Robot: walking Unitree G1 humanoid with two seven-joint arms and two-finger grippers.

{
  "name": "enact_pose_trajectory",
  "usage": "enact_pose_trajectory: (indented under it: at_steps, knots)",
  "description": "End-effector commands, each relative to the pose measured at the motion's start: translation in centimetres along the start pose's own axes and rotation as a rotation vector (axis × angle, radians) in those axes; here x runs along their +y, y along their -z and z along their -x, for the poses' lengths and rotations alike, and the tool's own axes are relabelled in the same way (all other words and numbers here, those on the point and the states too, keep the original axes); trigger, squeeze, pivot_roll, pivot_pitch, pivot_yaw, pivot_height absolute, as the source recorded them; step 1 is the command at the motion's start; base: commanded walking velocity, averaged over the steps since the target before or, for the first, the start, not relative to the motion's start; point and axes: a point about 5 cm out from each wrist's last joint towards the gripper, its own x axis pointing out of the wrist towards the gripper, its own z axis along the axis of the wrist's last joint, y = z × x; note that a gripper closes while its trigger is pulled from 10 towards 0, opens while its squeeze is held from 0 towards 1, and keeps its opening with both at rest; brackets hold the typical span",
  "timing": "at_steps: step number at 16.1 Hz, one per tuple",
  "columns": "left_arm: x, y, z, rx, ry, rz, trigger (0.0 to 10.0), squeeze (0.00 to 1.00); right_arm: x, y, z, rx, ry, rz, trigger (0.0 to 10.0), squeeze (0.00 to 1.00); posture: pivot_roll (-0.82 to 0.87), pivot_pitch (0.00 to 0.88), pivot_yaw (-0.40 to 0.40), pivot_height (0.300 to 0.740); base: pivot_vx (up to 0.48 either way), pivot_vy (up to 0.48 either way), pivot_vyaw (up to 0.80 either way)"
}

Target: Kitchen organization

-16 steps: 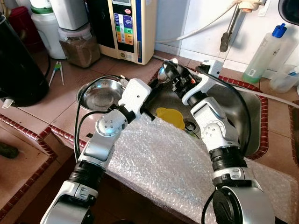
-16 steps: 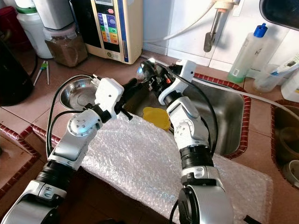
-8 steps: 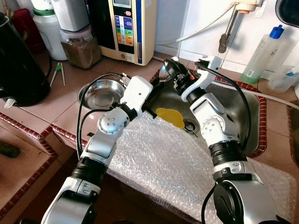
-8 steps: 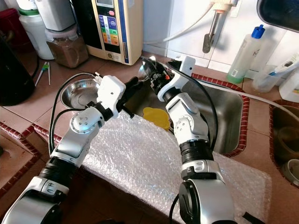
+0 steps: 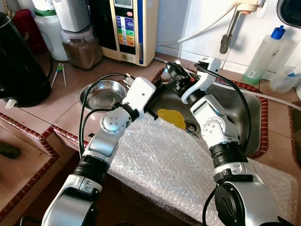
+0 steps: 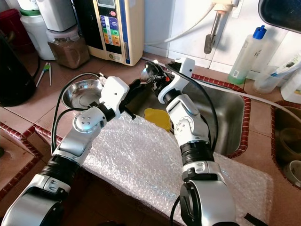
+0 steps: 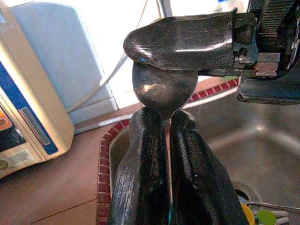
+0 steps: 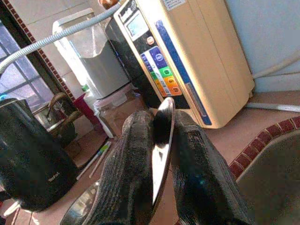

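**Spoon passed between both grippers over the sink rim**

Both arms had barely moved over the last second, the spoon staying with them above the sink corner; the camera had shifted a little as well.

At this moment the right gripper (image 6: 154,79) was clamped on the bowl of the metal spoon (image 7: 164,89), one finger on each face, as its wrist view showed edge-on. The left gripper (image 7: 164,126) had its fingers pressed together on the spoon's neck, just below the bowl. The spoon hung in the air above the sink (image 5: 244,110) at its 10 o'clock corner, near the red-tiled rim.

The spoon looked polished, with bright reflections and a rounded bowl; its handle was hidden behind the left fingers.

By my reading, the task was midway: the spoon was lifted out and in a two-handed handover, not yet set down. The steel bowl (image 5: 104,93) on the counter, at 9 o'clock from the spoon, looked a likely destination. A yellow item (image 5: 171,117) lay in the sink by the drain, apparently still to be dealt with.
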Motion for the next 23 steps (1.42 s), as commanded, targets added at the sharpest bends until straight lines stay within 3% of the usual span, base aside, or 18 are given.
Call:
enact_pose_trajectory:
  at_steps: [1, 2, 9, 13, 15, 16, 17, 19, 20, 21, 23]
  knots:
    - [0.8, -0.7, 0.3, -0.048, -0.028, 0.015, 10.0, 0.92, -2.8, -1.2, 1.1, -0.035, 0.154, 0.014, 0.0, 0.00, 0.03, 0.021, 0.027, 0.740, 0.000, 0.000, 0.00]
    - [0.9, -0.5, 0.4, -0.045, -0.028, 0.029, 10.0, 1.00, -2.8, -1.2, 1.1, -0.033, 0.156, 0.015, 0.0, 0.00, 0.03, 0.021, 0.027, 0.740, 0.000, 0.000, 0.00]
    - [0.5, -0.1, 0.5, -0.025, -0.015, 0.053, 10.0, 1.00, -3.3, -1.0, 1.3, -0.022, 0.196, 0.060, 0.0, 0.00, 0.04, 0.013, 0.023, 0.740, 0.000, 0.000, 0.00]
    - [1.7, 1.1, 1.9, 0.036, -0.059, 0.072, 10.0, 1.00, -5.8, -1.0, 2.1, 0.023, 0.437, 0.254, 0.0, 0.00, 0.05, 0.014, 0.024, 0.740, 0.000, 0.000, 0.00]
    - [1.4, 1.9, 3.0, 0.084, 0.007, 0.092, 10.0, 1.00, -6.5, -1.3, 2.5, 0.065, 0.472, 0.511, 0.0, 0.00, 0.05, 0.017, 0.020, 0.740, 0.000, 0.000, 0.00]
    - [1.2, 2.2, 3.2, 0.103, 0.037, 0.094, 10.0, 1.00, -6.7, -1.3, 2.7, 0.063, 0.485, 0.542, 0.0, 0.00, 0.05, 0.017, 0.020, 0.740, 0.000, 0.000, 0.00]
    - [0.7, 2.9, 3.8, 0.158, 0.107, 0.082, 10.0, 1.00, -7.1, -1.7, 3.0, 0.081, 0.502, 0.699, 0.0, 0.00, 0.05, 0.017, 0.015, 0.740, 0.000, 0.000, 0.00]
    - [0.2, 3.7, 4.5, 0.218, 0.176, 0.079, 10.0, 1.00, -7.7, -1.1, 3.5, 0.122, 0.498, 0.718, 0.0, 0.00, 0.05, 0.019, 0.013, 0.740, 0.000, 0.000, 0.00]
    - [0.0, 4.0, 4.7, 0.242, 0.208, 0.065, 10.0, 1.00, -7.9, -0.4, 3.8, 0.159, 0.496, 0.698, 3.5, 0.00, 0.05, 0.019, 0.013, 0.740, 0.000, 0.000, 0.00]
    - [-0.3, 4.3, 4.9, 0.265, 0.240, 0.058, 10.0, 1.00, -8.1, 0.6, 4.1, 0.216, 0.496, 0.670, 10.0, 1.00, 0.05, 0.020, 0.013, 0.740, 0.000, 0.000, 0.00]
    - [-0.5, 4.5, 5.1, 0.292, 0.266, 0.048, 10.0, 1.00, -8.2, 1.4, 4.4, 0.232, 0.492, 0.663, 10.0, 1.00, 0.05, 0.021, 0.014, 0.740, 0.000, 0.000, 0.00]
